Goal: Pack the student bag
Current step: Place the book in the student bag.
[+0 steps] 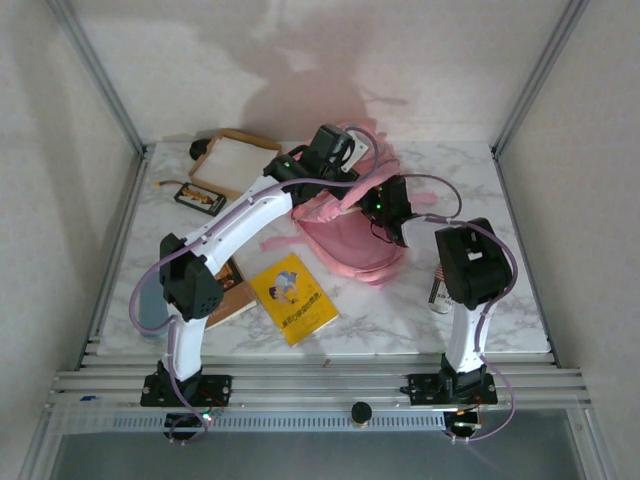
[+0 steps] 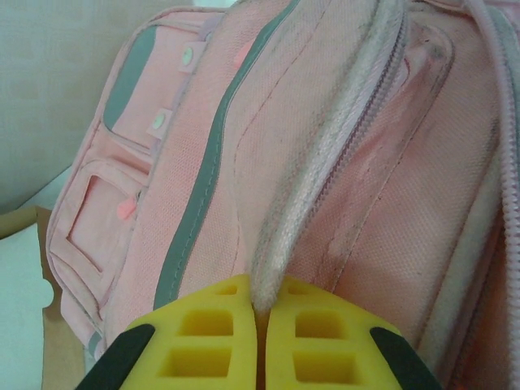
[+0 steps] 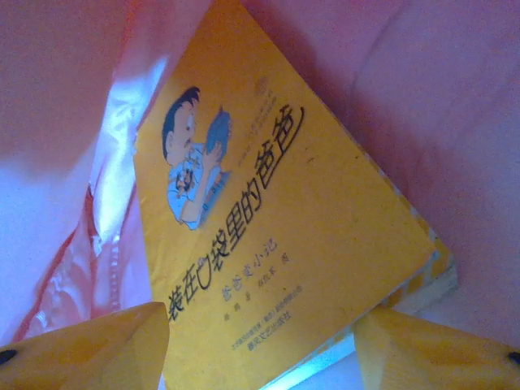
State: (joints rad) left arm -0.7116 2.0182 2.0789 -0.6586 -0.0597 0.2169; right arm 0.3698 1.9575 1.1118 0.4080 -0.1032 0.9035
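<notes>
1. The marble table (image 1: pixel 520 210) carries everything, with both arms reaching away from its near edge.
2. The student bag (image 1: pixel 345 235) lies mid-table, slightly right of centre, its pink bulk slumped and its straps trailing to the left and right. From the left wrist its pockets, grey trim and zipper edge (image 2: pixel 341 138) are seen close up.
3. A shallow cardboard tray (image 1: pixel 235 160) sits at the back left, close beside the bag's body.
4. A yellow book (image 1: pixel 292 298) lies flat near the front edge between the two arm bases, and a brown book (image 1: pixel 232 288) lies beside it, partly under the left arm.
5. Another yellow picture book (image 3: pixel 276 203) with a cartoon boy on its cover lies inside the bag, pink lining all around it.
6. A small dark flat item (image 1: pixel 200 197) rests just in front of the tray.
7. The left gripper (image 2: pixel 260 296) has its yellow fingers pressed together, pinching the pale zipper edge at the top of the bag.
8. The right gripper (image 3: pixel 262 325) is inside the bag with its jaws apart. The picture book's lower corner lies between them, and I cannot tell whether they touch it.
</notes>
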